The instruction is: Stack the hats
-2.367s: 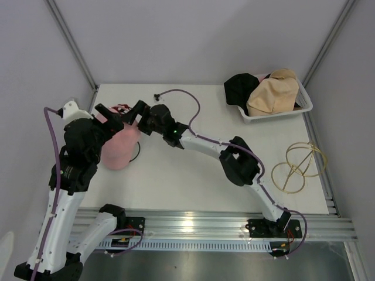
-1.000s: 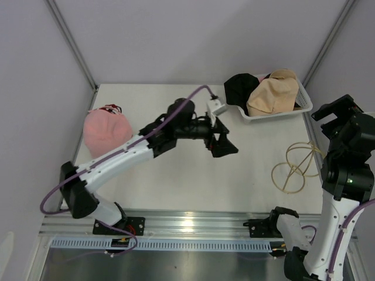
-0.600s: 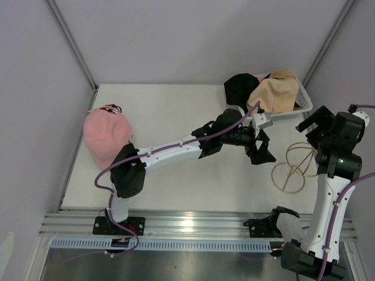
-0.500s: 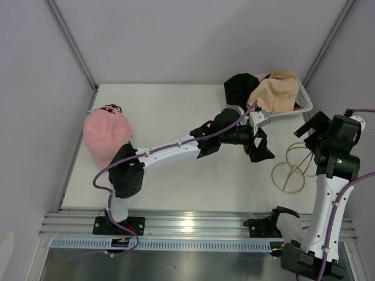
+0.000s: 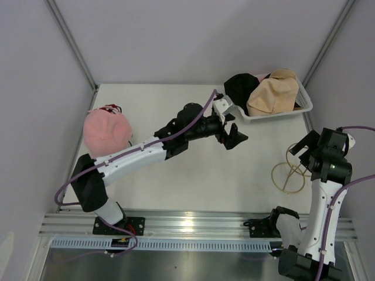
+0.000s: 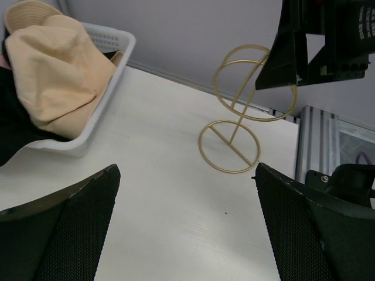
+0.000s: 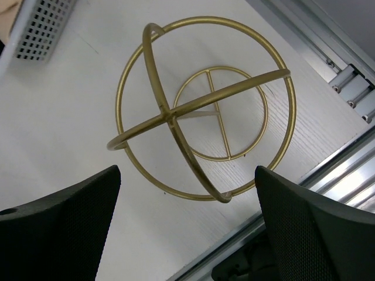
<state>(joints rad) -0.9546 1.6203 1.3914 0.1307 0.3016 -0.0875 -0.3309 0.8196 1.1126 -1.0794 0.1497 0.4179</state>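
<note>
A pink cap (image 5: 106,133) lies at the table's left edge over a red cap (image 5: 112,108), of which only a bit shows. A black hat (image 5: 239,88) and a tan hat (image 5: 273,94) sit in the white basket (image 5: 304,104) at the back right. My left gripper (image 5: 233,140) reaches across mid-table, open and empty, just in front of the basket. In the left wrist view the tan hat (image 6: 54,65) and basket (image 6: 113,48) lie ahead to the left of my left gripper (image 6: 187,228). My right gripper (image 5: 303,147) hangs open and empty over the right side of the table.
A gold wire stand (image 5: 296,166) stands at the right edge of the table; it lies right under the right gripper (image 7: 187,228) in the right wrist view as crossed gold rings (image 7: 202,111). The metal rail (image 5: 193,225) runs along the near edge.
The left arm has reached rightward to the basket's front, still open. The right arm has come nearer the gold stand. The pink cap has moved left; the hats in the basket have not moved.
</note>
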